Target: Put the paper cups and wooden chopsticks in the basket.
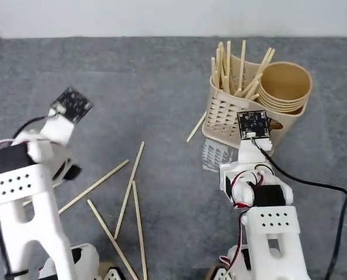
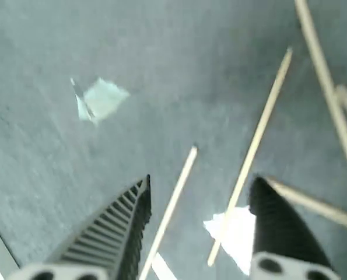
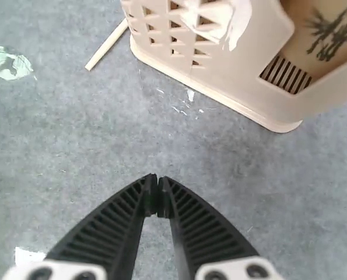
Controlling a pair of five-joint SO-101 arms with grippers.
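Beige basket (image 1: 223, 115) with paper cups (image 1: 285, 87), wooden chopsticks (image 1: 227, 65)

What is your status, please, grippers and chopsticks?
Left gripper open above loose chopsticks. Right gripper shut, empty, near basket. Paper cups stacked in basket. One stray chopstick lies by basket.

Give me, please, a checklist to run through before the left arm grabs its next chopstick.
1. Left gripper open: ok.
2. Chopstick lined up between its jaws: ok.
3. Its height over the table: still too high to grab.
4. Right gripper shut, empty, apart from the basket: ok.
5. Cups in basket: ok.
6. All chopsticks in basket: not ok; several loose ones lie on the table.
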